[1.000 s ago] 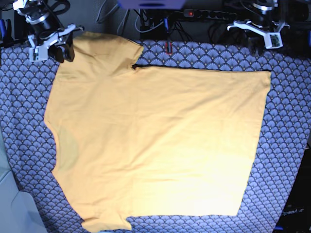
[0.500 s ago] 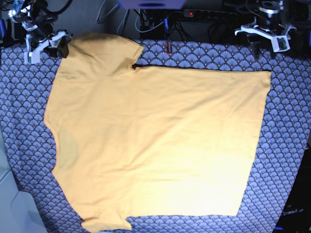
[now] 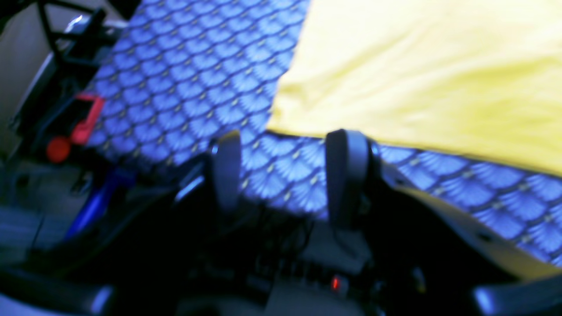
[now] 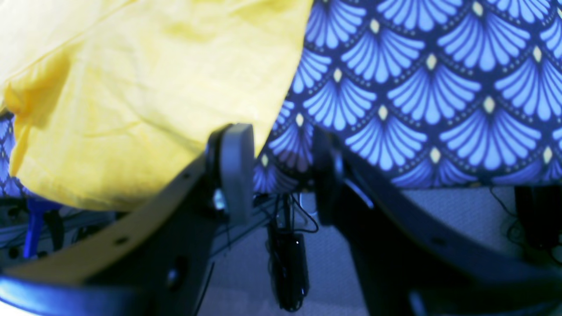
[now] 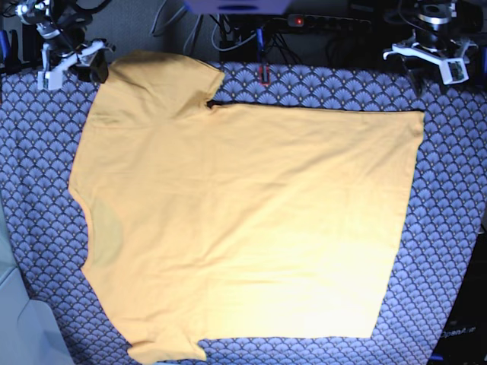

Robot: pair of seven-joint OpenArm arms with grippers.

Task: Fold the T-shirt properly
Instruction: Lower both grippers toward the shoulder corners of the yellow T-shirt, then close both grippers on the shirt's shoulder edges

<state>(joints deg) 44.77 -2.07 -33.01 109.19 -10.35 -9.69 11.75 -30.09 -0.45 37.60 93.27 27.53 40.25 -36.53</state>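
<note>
Left gripper withdrawn, right gripper lowered since earlier; T-shirt (image 5: pixel 243 220) plain, unprinted.

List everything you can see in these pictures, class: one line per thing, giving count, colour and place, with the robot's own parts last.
T-shirt: one, yellow-orange, spread flat across the middle of the cloth, sleeves toward the base view's left.
Cloth: one, blue-grey with a scale pattern, covering the table under the T-shirt.
Power strip: one, dark with a red light, behind the table's far edge.
Cables: several, dark and blue, behind the far edge.
Clamp: one, red, off the cloth's edge in the left wrist view.
Left gripper: one, white and black, open, at the far right corner, clear of the T-shirt.
Right gripper: one, white and black, open, at the far left corner beside the sleeve.
</note>
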